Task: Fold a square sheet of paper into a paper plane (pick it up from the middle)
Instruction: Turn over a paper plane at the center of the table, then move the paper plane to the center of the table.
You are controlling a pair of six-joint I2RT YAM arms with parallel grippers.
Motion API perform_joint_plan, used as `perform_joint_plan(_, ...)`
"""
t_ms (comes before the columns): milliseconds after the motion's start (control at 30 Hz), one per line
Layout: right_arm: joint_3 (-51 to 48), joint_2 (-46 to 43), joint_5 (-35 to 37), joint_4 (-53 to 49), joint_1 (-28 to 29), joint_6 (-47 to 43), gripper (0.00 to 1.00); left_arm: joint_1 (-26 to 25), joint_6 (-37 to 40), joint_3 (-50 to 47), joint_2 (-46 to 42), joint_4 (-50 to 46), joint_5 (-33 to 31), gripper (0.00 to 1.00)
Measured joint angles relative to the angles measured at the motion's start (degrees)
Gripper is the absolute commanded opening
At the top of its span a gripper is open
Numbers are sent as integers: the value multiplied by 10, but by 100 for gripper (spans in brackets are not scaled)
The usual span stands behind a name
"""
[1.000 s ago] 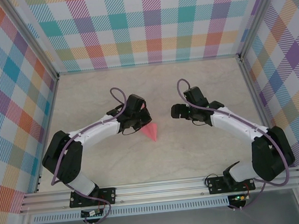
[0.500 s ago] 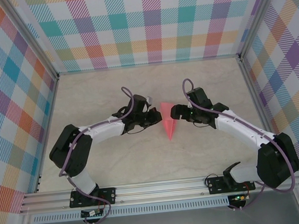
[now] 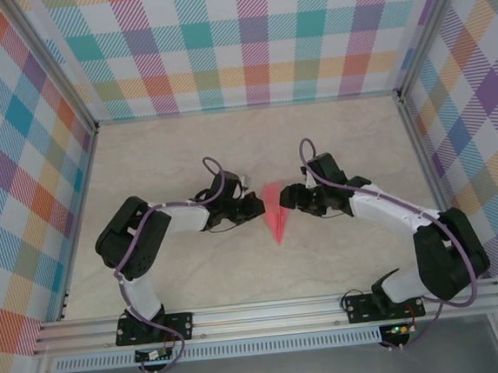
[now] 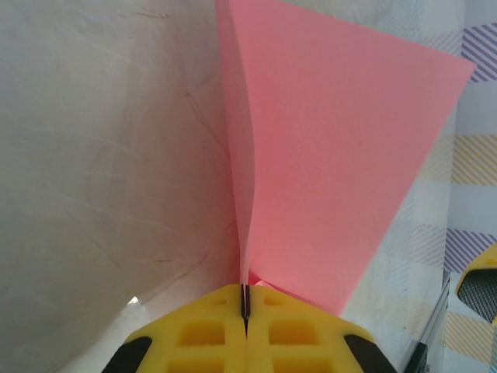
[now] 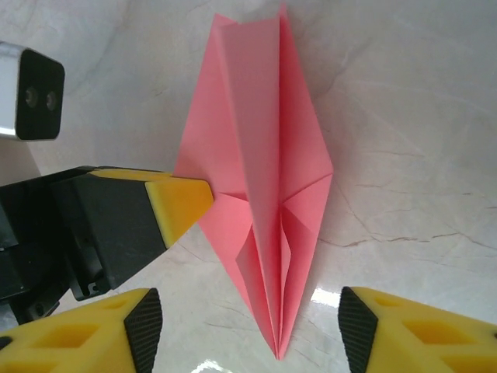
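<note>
Pinching the paper plane (image 4: 326, 155) by one edge, our left hand (image 4: 245, 301) has its fingers pressed tight on the pink paper. Our right hand (image 5: 250, 322) stands spread, a finger on each side of the narrow tip, gripping nothing. The plane sits between both hands over the middle of the tabletop (image 3: 195, 270). We judge the folding nearly done: nose, centre ridge and wings are creased, and perhaps a last press remains. Its long axis runs far to near, with the point toward our bases.
</note>
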Motion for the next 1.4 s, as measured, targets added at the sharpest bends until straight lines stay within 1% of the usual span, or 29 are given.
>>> perform_joint_plan(100,1,24,-6,1,12,-1,53,2,-1,-12,0,5,-4,0)
perform_joint_plan(300,36,82,-5,-13,43,-6,48,2,-2,-19,0,10,-4,0)
perform_joint_plan(500,61,122,-2,-20,63,-9,47,2,-6,-19,0,13,-5,0)
perform_joint_plan(667,68,138,12,-35,71,-9,50,2,-11,-19,0,12,-8,0)
perform_joint_plan(1000,93,176,25,-48,96,-11,43,2,-13,-19,2,12,-9,1)
perform_joint_plan(1033,97,180,29,-51,99,-11,42,2,-14,-19,2,12,-9,4)
perform_joint_plan(1067,101,183,34,-53,100,-11,41,2,-15,-19,2,12,-9,9)
perform_joint_plan(1167,113,192,54,-64,106,-11,35,3,-16,-19,2,5,-18,28)
perform_joint_plan(1200,116,194,61,-68,108,-11,33,5,-19,-19,1,-4,-23,33)
perform_joint_plan(1300,128,202,82,-83,111,-10,28,13,-27,-19,-18,-27,-39,42)
perform_joint_plan(1400,143,214,98,-96,116,-7,25,24,-30,-23,-55,-63,-64,46)
